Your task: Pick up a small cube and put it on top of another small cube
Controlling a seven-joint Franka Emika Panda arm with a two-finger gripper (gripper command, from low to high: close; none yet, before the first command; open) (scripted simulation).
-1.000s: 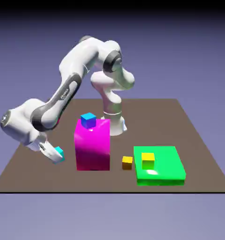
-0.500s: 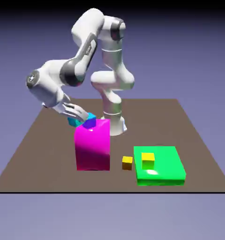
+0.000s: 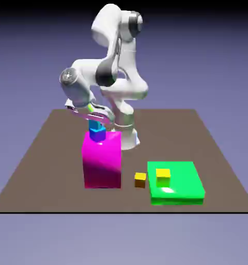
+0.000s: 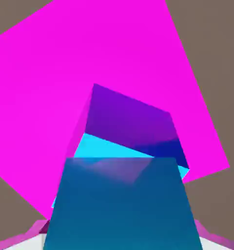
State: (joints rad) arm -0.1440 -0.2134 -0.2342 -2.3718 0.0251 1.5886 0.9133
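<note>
- Tall magenta block (image 3: 102,160) on brown table (image 3: 38,160), toward the exterior view's left.
- Flat green slab (image 3: 180,182) toward the right, carrying yellow cube (image 3: 163,176).
- Small orange cube (image 3: 140,179) between block and slab.

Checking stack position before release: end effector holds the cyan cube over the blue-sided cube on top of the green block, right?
Wrong block. The end effector holds the cyan cube over the blue-sided cube, but that one sits on the magenta block, not the green block. The exterior view shows it.
</note>
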